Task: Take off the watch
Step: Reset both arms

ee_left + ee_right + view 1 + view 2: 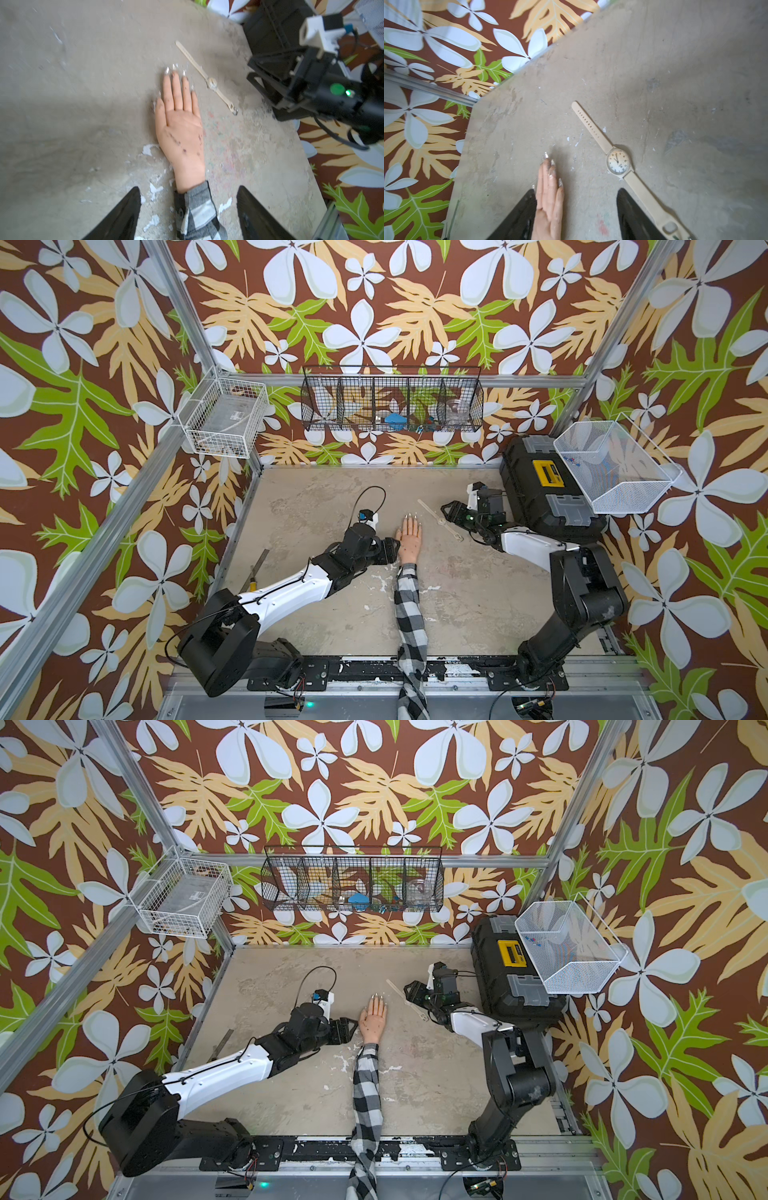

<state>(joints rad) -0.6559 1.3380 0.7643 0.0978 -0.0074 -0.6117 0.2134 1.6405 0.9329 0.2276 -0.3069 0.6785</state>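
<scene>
The watch (439, 521) (409, 1001) lies unbuckled and flat on the table, just right of the mannequin hand (409, 539) (374, 1021). Its cream strap runs diagonally, and its round pale face (618, 161) (212, 83) points up. The hand rests palm up and its wrist is bare. My left gripper (390, 549) (188, 189) is open at the hand's left side; in the left wrist view its jaws stand either side of the plaid sleeve's cuff (197, 203) without touching it. My right gripper (448, 514) (576, 189) is open and empty over the watch's buckle end.
The plaid sleeve (409, 614) runs from the wrist to the table's front edge. A black toolbox (540, 485) and a white mesh basket (611, 466) stand at the back right. A grey ruler (258, 560) and a yellow-handled tool (252, 585) lie at the left edge.
</scene>
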